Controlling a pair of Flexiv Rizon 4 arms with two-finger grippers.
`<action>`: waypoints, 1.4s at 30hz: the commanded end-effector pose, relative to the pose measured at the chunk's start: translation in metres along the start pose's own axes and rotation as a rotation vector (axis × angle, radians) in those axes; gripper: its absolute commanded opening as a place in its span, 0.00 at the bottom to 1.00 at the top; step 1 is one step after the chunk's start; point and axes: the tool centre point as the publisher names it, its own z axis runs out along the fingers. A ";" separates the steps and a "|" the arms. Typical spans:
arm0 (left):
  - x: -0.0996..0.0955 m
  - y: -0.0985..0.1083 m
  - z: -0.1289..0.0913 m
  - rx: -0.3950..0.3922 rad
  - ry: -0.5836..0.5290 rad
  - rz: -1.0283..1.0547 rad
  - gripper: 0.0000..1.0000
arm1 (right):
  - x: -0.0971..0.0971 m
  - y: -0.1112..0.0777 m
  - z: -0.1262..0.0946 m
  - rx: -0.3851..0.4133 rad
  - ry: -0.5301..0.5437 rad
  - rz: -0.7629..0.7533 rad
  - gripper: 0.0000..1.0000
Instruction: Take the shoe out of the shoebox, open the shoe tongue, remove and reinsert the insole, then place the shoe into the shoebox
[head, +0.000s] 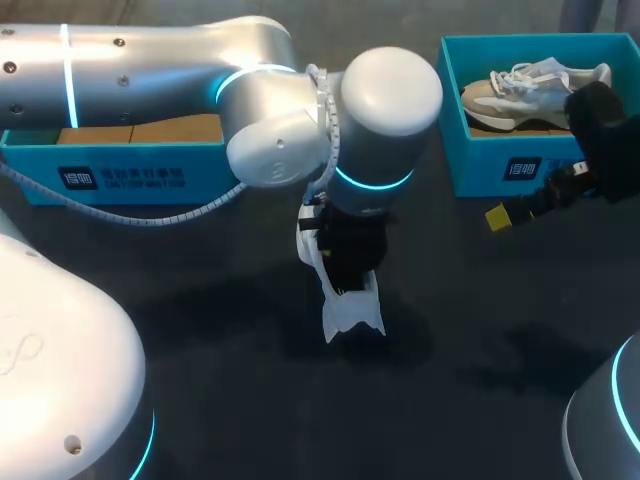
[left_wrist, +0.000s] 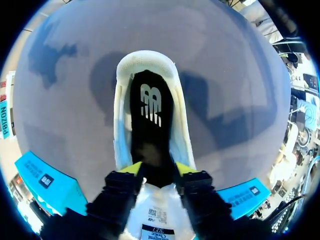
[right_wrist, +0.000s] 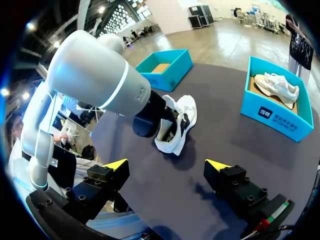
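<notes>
The shoe (head: 350, 300) is at the middle of the table (head: 480, 400), outside both boxes, under my left gripper (left_wrist: 158, 170). This claw is narrow and pinches the tongue (left_wrist: 160, 205) from 2 sides, so the mouth is open. Inside, the black insole (left_wrist: 150, 115) lies in its place. I cannot tell if the shoe touches the table. The right gripper (right_wrist: 167, 165) is wide and holds nothing; it hovers near the right box (head: 480, 165), where a 2nd shoe (head: 530, 90) lies. The left box (head: 120, 175) shows only its brown floor.

I judge the step is to take out the insole. The right claw should stay open and still. The left claw should catch only the insole's edge and peel slowly; a quick pull may drag the tongue loose.
</notes>
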 end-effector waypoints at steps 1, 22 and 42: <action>-0.001 -0.001 0.000 0.002 -0.002 0.008 1.00 | 0.000 0.002 0.002 0.005 -0.002 0.003 1.00; 0.013 -0.006 -0.003 0.053 -0.030 0.016 1.00 | 0.000 0.002 0.002 0.005 -0.002 0.003 1.00; 0.020 0.035 -0.038 0.027 -0.078 0.006 1.00 | 0.000 0.002 0.002 0.005 -0.002 0.003 1.00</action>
